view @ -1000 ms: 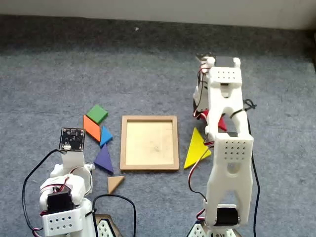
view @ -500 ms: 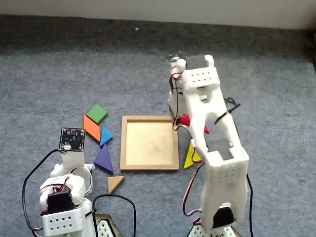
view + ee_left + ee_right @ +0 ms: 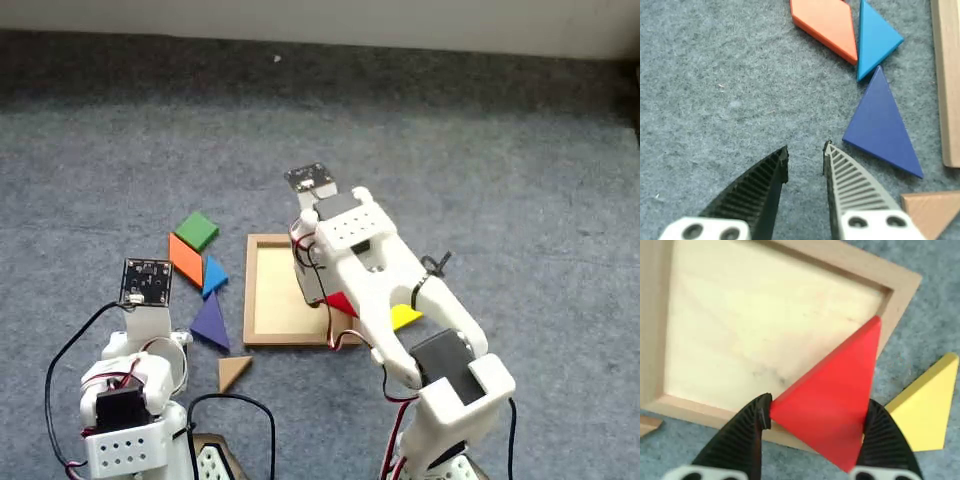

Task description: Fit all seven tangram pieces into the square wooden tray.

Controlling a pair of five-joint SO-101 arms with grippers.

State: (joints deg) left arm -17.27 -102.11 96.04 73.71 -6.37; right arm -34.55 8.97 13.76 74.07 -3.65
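Observation:
My right gripper [image 3: 817,407] is shut on the red triangle [image 3: 835,405] and holds it over the near right corner of the square wooden tray [image 3: 900,285]. In the high view the red triangle [image 3: 341,303] shows under the right arm, above the tray [image 3: 251,290]. The yellow triangle [image 3: 405,317] lies on the carpet just right of the tray, partly hidden by the arm. My left gripper [image 3: 805,152] stands open over bare carpet, close beside the purple triangle [image 3: 880,125].
Left of the tray lie the green square [image 3: 197,229], orange parallelogram [image 3: 186,259], blue triangle [image 3: 212,275], purple triangle [image 3: 211,322] and tan triangle [image 3: 234,372]. The tray's floor [image 3: 740,340] is bare wood. Grey carpet stretches behind and to the right.
The right arm has swung left with the red triangle, from beside the tray's right edge to over its near right corner. The left arm has kept still.

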